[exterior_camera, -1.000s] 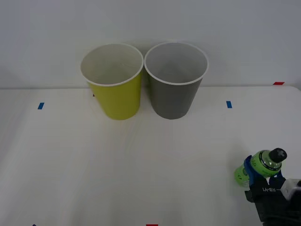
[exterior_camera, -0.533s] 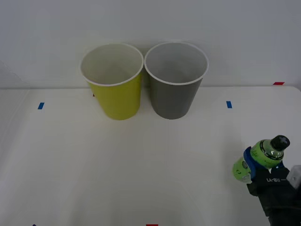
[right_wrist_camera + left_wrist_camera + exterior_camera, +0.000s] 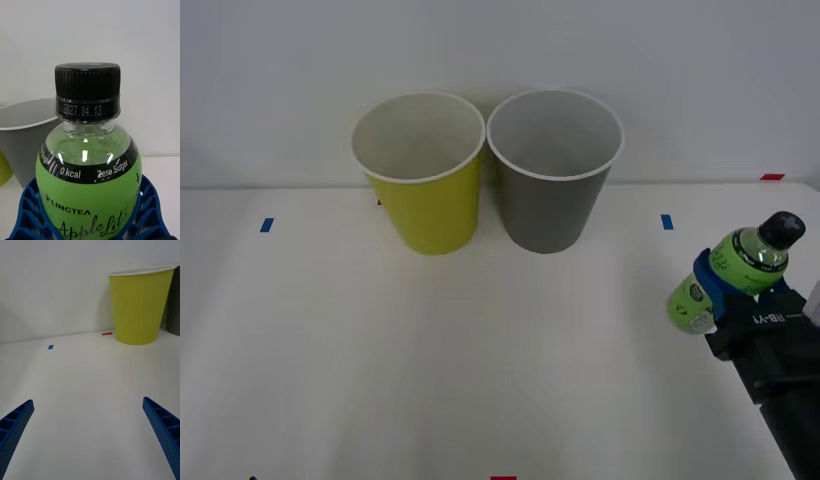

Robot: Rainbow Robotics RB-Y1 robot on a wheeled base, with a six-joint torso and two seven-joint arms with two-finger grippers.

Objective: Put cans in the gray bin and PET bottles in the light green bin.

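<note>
My right gripper (image 3: 725,290) is shut on the PET bottle (image 3: 733,271), a small green-labelled bottle with a black cap, and holds it tilted above the table at the right edge. Up close the PET bottle (image 3: 89,176) sits between blue ribbed fingers (image 3: 22,210). The light green bin (image 3: 423,170) and the gray bin (image 3: 554,168) stand side by side at the back centre, both open-topped. My left gripper (image 3: 88,438) is open, low over the table, with the light green bin (image 3: 140,305) ahead of it.
Small blue tape marks (image 3: 267,225) (image 3: 667,222) lie on the white table on either side of the bins. A red mark (image 3: 772,177) sits at the far right edge. A white wall rises right behind the bins.
My right gripper has lifted the PET bottle off the table and carried it upward and slightly away from me. The bins have not moved.
</note>
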